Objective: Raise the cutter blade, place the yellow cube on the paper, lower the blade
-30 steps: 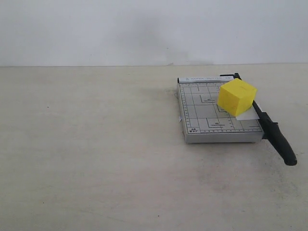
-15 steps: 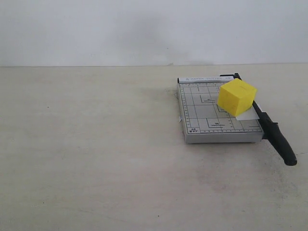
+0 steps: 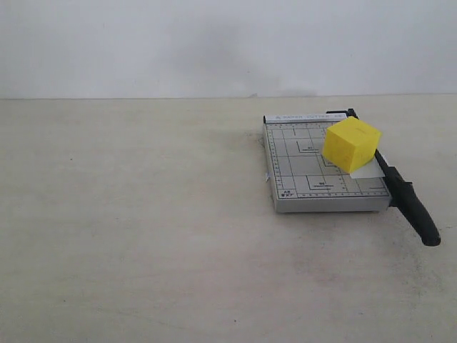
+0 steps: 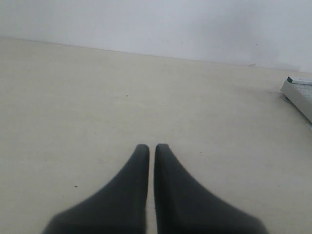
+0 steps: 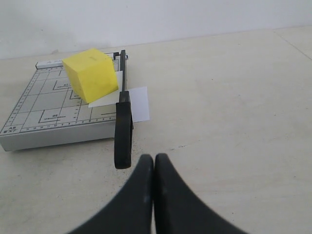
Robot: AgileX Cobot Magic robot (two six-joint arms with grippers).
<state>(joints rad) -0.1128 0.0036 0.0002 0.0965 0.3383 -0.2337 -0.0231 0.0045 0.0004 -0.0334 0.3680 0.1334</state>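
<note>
The yellow cube (image 3: 350, 143) rests on the white paper (image 3: 368, 169) at the right side of the grey trimmer board (image 3: 314, 171). Along the board's right edge the black cutter blade (image 3: 403, 193) lies lowered, its thick handle (image 5: 123, 134) reaching past the front. In the right wrist view the yellow cube (image 5: 90, 73) stands on the paper (image 5: 137, 104), which sticks out under the blade. My right gripper (image 5: 154, 157) is shut and empty, just short of the handle's end. My left gripper (image 4: 151, 146) is shut and empty over bare table, well apart from the board (image 4: 299, 92). Neither gripper shows in the exterior view.
The trimmer stands on a pale beige table (image 3: 143, 214) that runs back to a white wall (image 3: 214, 43).
</note>
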